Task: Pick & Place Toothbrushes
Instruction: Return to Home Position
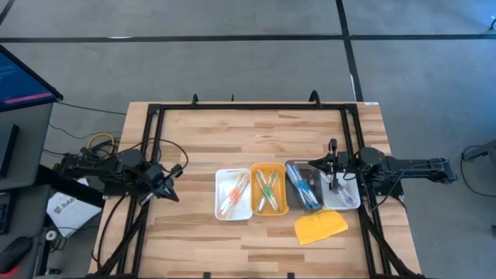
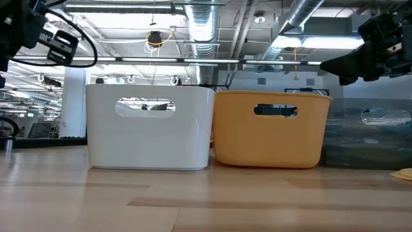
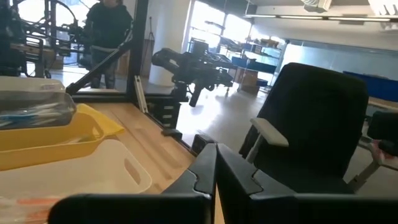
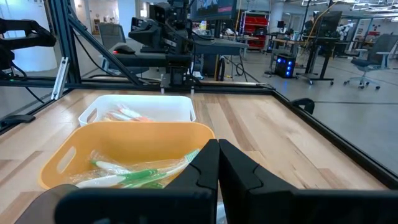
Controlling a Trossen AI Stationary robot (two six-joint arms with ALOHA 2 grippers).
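Note:
Four trays stand in a row mid-table. The white tray holds orange and white toothbrushes. Green toothbrushes lie in the orange tray, blue ones in the grey tray, and pale ones in the rightmost tray. My left gripper hovers shut to the left of the white tray, pointing level past its near side. My right gripper hovers shut above the grey tray's far end. Both are empty.
A yellow pad lies on the table in front of the two right-hand trays. Black frame rails run along the table's far, left and right sides. Bare wood lies behind the trays and at the near left. A person stands in the room beyond the table.

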